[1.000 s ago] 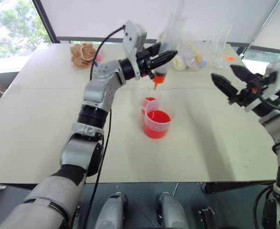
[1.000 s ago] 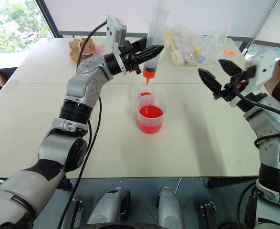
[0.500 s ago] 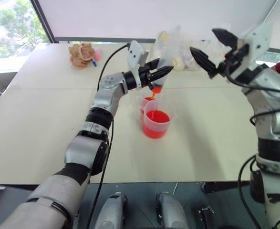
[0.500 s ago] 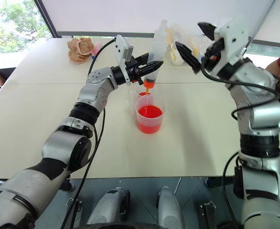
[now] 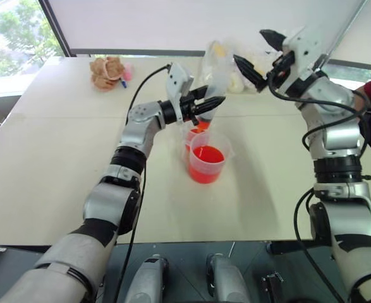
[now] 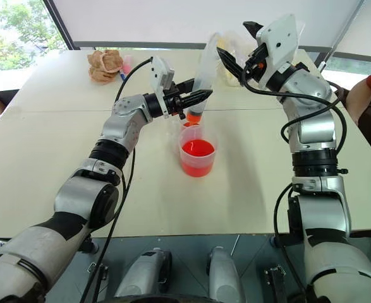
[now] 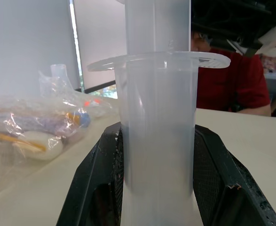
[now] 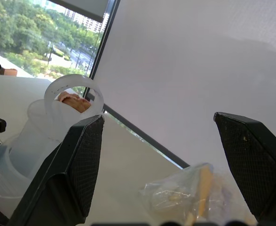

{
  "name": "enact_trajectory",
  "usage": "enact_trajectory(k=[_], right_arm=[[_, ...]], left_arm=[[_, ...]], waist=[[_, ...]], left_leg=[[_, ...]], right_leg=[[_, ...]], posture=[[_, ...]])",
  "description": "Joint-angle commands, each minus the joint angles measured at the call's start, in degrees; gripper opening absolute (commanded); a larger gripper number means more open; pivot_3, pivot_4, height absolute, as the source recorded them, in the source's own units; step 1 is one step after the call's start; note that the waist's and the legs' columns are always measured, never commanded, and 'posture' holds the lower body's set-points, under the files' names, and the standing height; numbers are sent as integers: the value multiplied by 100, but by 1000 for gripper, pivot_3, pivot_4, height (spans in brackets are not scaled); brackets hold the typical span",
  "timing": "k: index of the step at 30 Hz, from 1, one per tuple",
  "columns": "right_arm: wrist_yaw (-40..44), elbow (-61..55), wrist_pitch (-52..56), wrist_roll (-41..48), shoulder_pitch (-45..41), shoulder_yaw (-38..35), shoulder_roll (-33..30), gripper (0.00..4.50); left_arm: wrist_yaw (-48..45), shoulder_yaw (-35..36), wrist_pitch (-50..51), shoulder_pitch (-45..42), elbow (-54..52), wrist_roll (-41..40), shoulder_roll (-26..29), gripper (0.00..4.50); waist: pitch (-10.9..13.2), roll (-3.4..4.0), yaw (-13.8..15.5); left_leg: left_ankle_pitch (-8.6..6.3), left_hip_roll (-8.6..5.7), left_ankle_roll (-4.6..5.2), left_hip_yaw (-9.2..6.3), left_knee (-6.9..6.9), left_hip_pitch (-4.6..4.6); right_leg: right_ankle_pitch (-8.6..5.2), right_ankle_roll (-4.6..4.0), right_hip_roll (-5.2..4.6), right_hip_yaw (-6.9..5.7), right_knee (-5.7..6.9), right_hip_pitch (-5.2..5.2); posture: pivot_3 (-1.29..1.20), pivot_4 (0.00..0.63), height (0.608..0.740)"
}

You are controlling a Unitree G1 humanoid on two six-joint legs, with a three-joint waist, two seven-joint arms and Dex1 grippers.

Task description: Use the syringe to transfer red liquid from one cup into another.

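My left fingers (image 7: 100,188) clench the syringe (image 6: 202,76); right fingers (image 8: 81,165) spread above the pale bench (image 5: 46,164) by windows (image 8: 43,42).

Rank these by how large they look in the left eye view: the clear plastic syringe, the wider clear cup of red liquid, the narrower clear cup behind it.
1. Clear plastic syringe, longest by far, though raised nearer the camera.
2. Wider clear cup of red liquid.
3. Narrower clear cup, partly hidden behind the wider one.

Wide bare cream desk (image 5: 59,164) is lying open left and near; two clear plastic cups (image 5: 207,158) are blocking the middle, crinkled plastic bags (image 6: 248,66) crowding the far edge.
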Motion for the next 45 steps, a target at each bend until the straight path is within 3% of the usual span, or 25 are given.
enact_trajectory(k=[1, 2, 5, 11, 45], right_arm=[[168, -157, -221, 57, -298, 34, 161, 3890], [194, -143, -248, 41, -316, 42, 180, 3890], [293, -165, -267, 75, -349, 35, 242, 3096], [525, -322, -240, -4, -322, 136, 234, 50], [594, -299, -51, -199, 565, 545, 1255, 50]], left_arm=[[-40, -88, -101, -104, -153, 101, -61, 1386], [-37, -87, -107, -106, -148, 110, -64, 1386], [-33, -88, -143, -112, -115, 150, -58, 1386], [-50, -105, -156, -98, -81, 230, -38, 1386], [246, 308, 201, -398, -750, -169, 16, 1386]], waist=[[0, 0, -5], [0, 0, -3], [0, 0, -9], [1, 1, -1], [1, 2, -6]], left_leg=[[0, 0, 0, 0, -1, 0], [0, 0, 0, 0, -1, 0], [0, 0, 0, 1, -1, 0], [0, 0, 0, 1, -1, 0], [0, -1, -1, -1, -1, 0]], right_leg=[[0, 0, 0, 0, 1, -1], [0, 0, 0, 0, 2, -1], [0, 0, 0, 1, 2, -2], [0, 0, 0, 0, 3, -2], [1, 1, 0, 0, 8, -4]], posture=[[0, 150, 737], [0, 150, 737], [0, 150, 737], [0, 150, 737], [0, 150, 737]])
